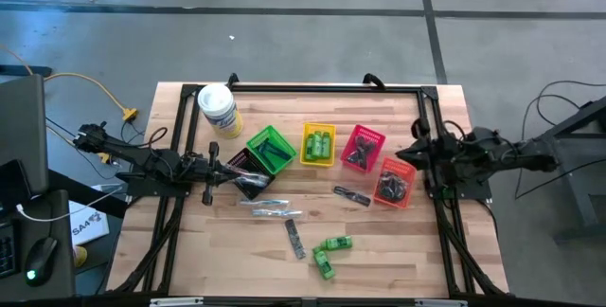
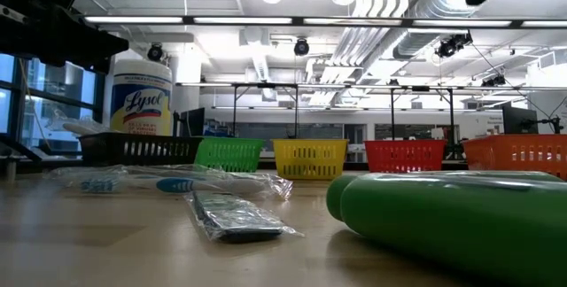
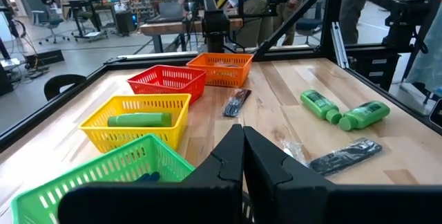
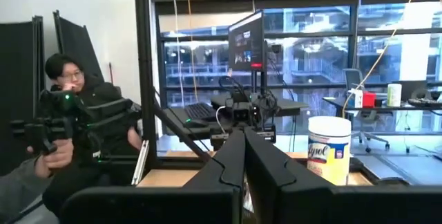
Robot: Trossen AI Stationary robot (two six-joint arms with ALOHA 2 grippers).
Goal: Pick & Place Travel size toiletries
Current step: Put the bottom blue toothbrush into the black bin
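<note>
Loose toiletries lie on the front half of the surface (image 1: 189,260). Two green mini bottles (image 1: 331,253) rest on their sides near the front edge: one runs roughly left to right, the other lies slanted just in front of it, the pair meeting at an angle. A dark flat comb (image 1: 295,238) lies beside them, its long axis running front to back, slightly slanted. Clear-wrapped slim sticks (image 1: 270,206) lie crosswise, left to right, ahead of the black basket (image 1: 248,178). Another dark comb (image 1: 351,195) sits slanted between the yellow basket (image 1: 319,143) and orange basket (image 1: 395,182).

The left gripper (image 1: 210,168) hangs beside the black basket, fingers (image 3: 228,158) pressed together, holding nothing. The right gripper (image 1: 419,152) hangs by the orange basket at the surface's right edge, fingers (image 4: 231,162) pressed together and empty.
</note>
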